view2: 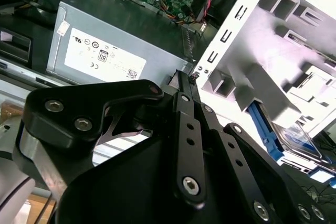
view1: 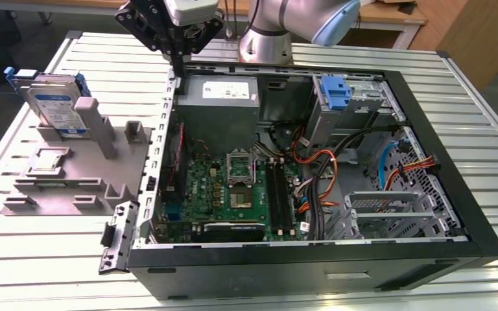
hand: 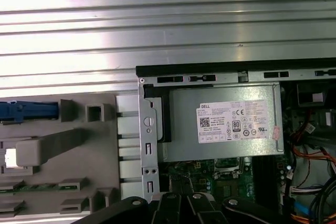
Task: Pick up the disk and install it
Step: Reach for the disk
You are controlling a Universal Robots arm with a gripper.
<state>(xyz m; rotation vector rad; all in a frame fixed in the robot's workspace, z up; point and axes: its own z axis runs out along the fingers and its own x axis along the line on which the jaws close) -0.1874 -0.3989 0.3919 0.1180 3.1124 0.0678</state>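
The disk (view1: 56, 105) stands upright in a grey holder (view1: 76, 175) on the table, at the exterior view's left of the open computer case. It is a silver drive with a white-and-blue label in a blue frame. It appears edge-on as a blue strip (hand: 27, 111) in the first wrist view, and as a labelled face (view2: 298, 141) in the second. My gripper (view1: 179, 63) hangs above the case's back corner, between the holder and the power supply. Its fingers (view2: 184, 85) are pressed together with nothing between them. The gripper is well apart from the disk.
The open computer case (view1: 456, 194) lies on a slatted metal table (view1: 24, 259). Inside are a grey power supply (view1: 218, 97), a green motherboard (view1: 231, 188), orange and blue cables (view1: 388, 172) and another blue carrier (view1: 336, 91) in the drive bay. A small silver chip (view1: 48, 161) rests on the holder.
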